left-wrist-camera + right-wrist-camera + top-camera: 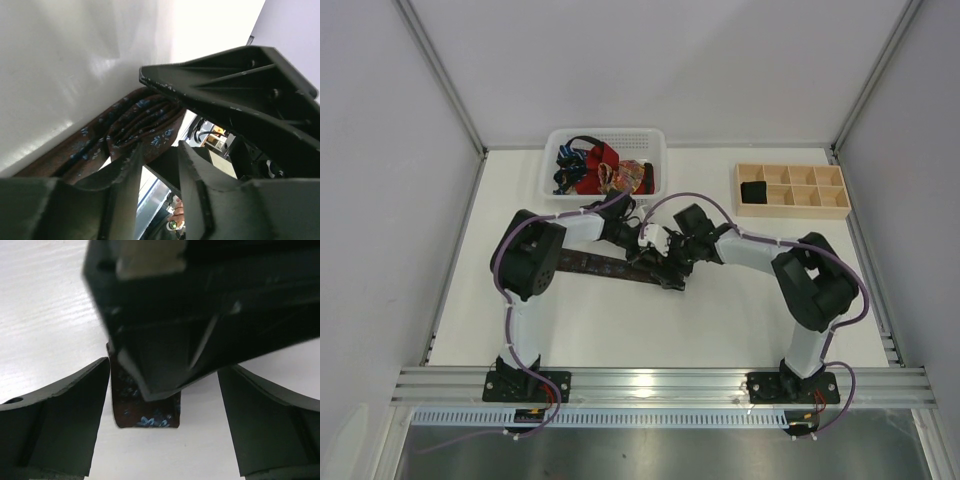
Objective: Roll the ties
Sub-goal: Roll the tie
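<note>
I record my right gripper (164,367) spread wide astride the rolled end of the dark brown blue-flecked tie (150,416) at table (620,325) centre, my left gripper (159,149) touching that roll from 10 o'clock, its grip indeterminate, with the white mesh basket (605,133) of other ties (603,172) at 12 and the wooden compartment tray (792,209) at 2.

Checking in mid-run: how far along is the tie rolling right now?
Done: one dark bundle sits in a compartment of the pale wooden tray, apparently a finished roll. In hand: the dark brown blue-flowered necktie is partly rolled at the left gripper, its rest flat on the table. Left: finishing it, then the red, blue and orange ties heaped in the white mesh basket.
</note>
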